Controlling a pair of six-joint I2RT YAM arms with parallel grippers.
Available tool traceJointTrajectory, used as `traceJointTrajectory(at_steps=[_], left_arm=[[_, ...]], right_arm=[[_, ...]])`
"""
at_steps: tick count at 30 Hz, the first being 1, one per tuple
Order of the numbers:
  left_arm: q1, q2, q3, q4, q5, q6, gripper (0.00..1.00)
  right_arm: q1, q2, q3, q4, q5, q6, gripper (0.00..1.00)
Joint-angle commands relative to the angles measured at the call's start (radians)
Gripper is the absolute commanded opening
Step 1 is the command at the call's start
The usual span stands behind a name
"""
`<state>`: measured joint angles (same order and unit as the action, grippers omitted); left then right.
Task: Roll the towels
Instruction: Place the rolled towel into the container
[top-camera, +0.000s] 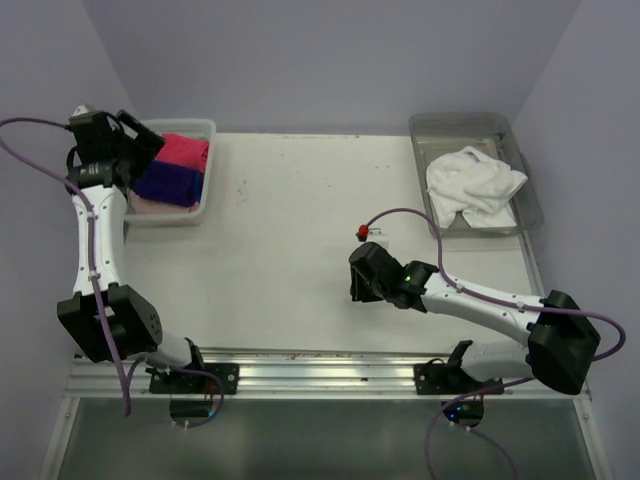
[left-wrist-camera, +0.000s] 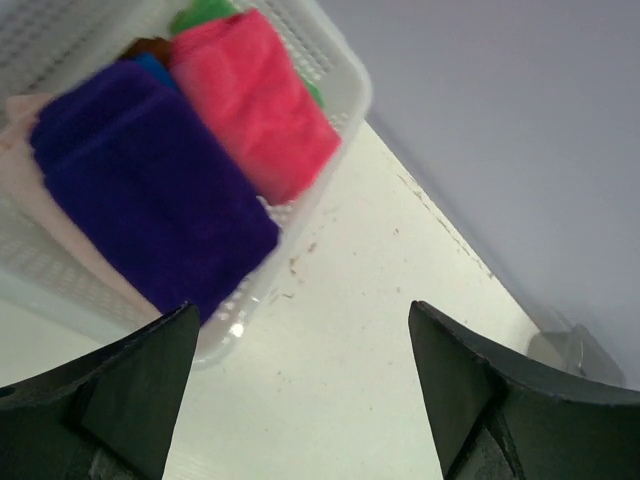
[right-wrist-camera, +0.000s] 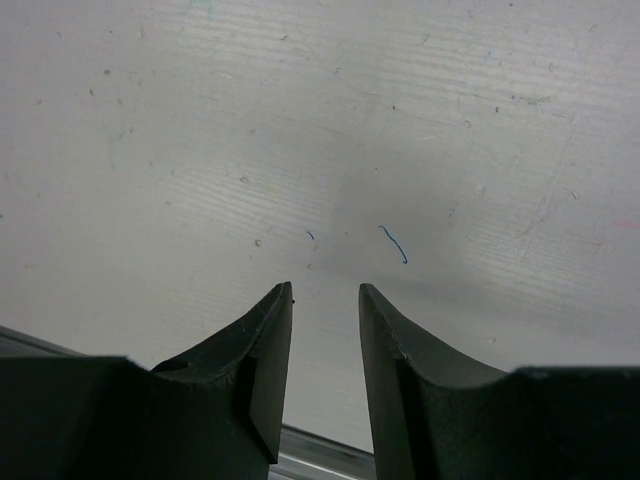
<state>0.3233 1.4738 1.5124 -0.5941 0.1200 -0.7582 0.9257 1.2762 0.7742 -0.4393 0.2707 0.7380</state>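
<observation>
A white basket (top-camera: 207, 127) at the back left holds folded towels: a pink one (top-camera: 186, 150), a purple one (top-camera: 170, 184) and a pale one beneath. In the left wrist view the purple towel (left-wrist-camera: 150, 190) and pink towel (left-wrist-camera: 255, 100) lie side by side in the basket (left-wrist-camera: 345, 85). My left gripper (top-camera: 150, 140) hovers over the basket's left side, wide open and empty (left-wrist-camera: 300, 310). A crumpled white towel (top-camera: 470, 185) lies in a clear tray (top-camera: 528, 170) at the back right. My right gripper (top-camera: 355, 282) is low over bare table, narrowly open and empty (right-wrist-camera: 326, 290).
A small red fitting (top-camera: 363, 232) sits behind the right gripper, where the purple cable meets it. A metal rail (top-camera: 320, 362) runs along the near edge. Grey walls close the back and sides.
</observation>
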Motion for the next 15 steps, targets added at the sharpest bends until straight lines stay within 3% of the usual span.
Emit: traceJointTrajectory(at_steps=[1, 2, 3, 6, 15], left_arm=[[-0.189, 0.005, 0.095, -0.07, -0.091, 0.155, 0.89], [-0.249, 0.009, 0.101, -0.084, -0.115, 0.174, 0.89], [-0.37, 0.017, 0.095, -0.093, -0.169, 0.201, 0.88], [-0.543, 0.028, 0.048, -0.104, -0.204, 0.241, 0.86], [-0.855, -0.052, -0.191, -0.041, -0.226, 0.267, 0.9]], right_arm=[[0.004, -0.023, 0.03, 0.013, 0.059, 0.009, 0.38], [0.004, -0.043, 0.033, 0.01, 0.091, 0.014, 0.41], [0.004, -0.058, 0.034, 0.007, 0.107, 0.015, 0.51], [0.004, -0.13, 0.039, -0.025, 0.198, 0.023, 0.68], [0.002, -0.368, 0.048, -0.232, 0.501, 0.064, 0.77]])
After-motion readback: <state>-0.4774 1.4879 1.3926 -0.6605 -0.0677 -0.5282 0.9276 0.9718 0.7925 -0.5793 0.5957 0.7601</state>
